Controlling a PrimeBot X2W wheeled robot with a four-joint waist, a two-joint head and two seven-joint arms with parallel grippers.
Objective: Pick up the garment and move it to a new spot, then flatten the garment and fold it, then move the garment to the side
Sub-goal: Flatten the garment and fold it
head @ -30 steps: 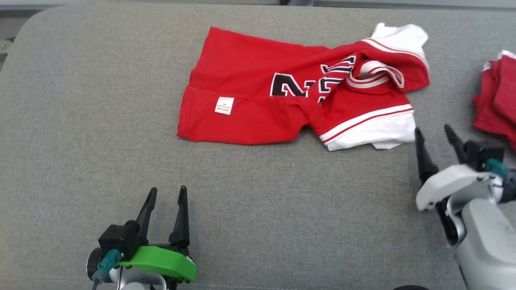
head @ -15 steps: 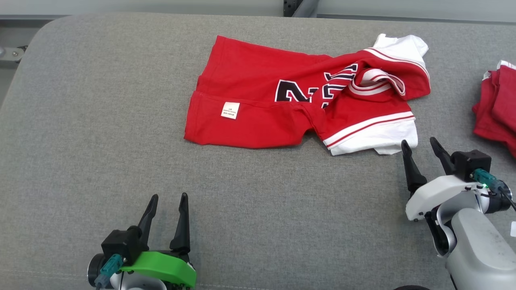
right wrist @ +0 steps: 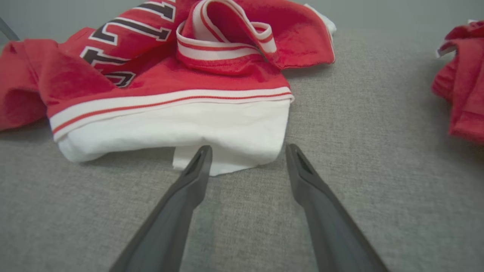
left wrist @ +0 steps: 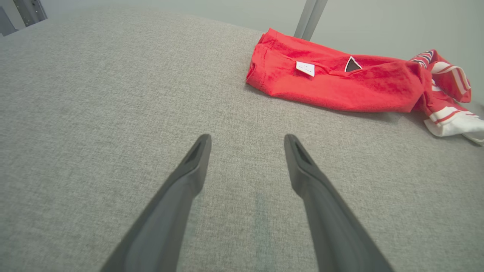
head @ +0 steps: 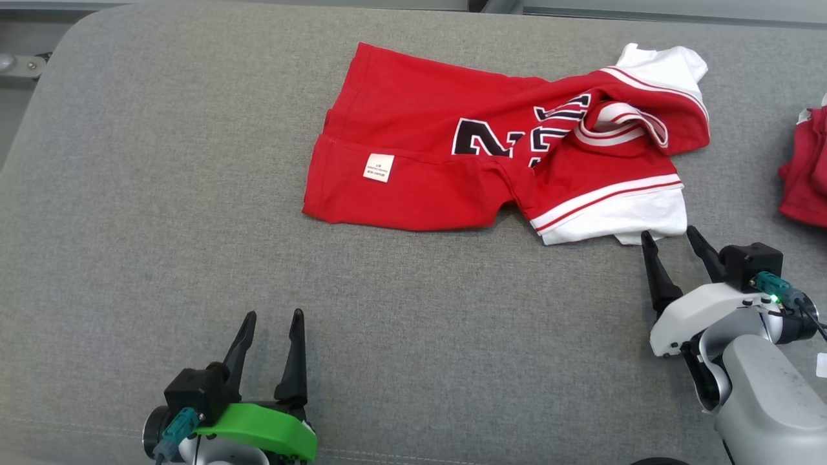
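Crumpled red & white jersey w/ black lettering (head: 504, 148) lies on grey woven fabric surface (head: 161, 194), towards far side. Right gripper (head: 668, 231): fingers spread, tips just beside its white sleeve, holding nothing. Left gripper (head: 274, 313): fingers spread, well apart from jersey.

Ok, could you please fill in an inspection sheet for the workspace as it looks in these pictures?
Surface: grey fabric surface, with a faint bluish streak by the left gripper.
Job's things: red jersey, crumpled and unfolded, white label showing.
Clutter: red cloth pile at the right edge, apart from the jersey.
Grippers: left gripper open over bare surface, well short of the jersey; right gripper open, tips at the jersey's white edge, holding nothing.
Cables: left teal plug and right teal plug at the wrists; none seen on the surface.
Surroundings: metal bracket past the far left corner; metal post behind.
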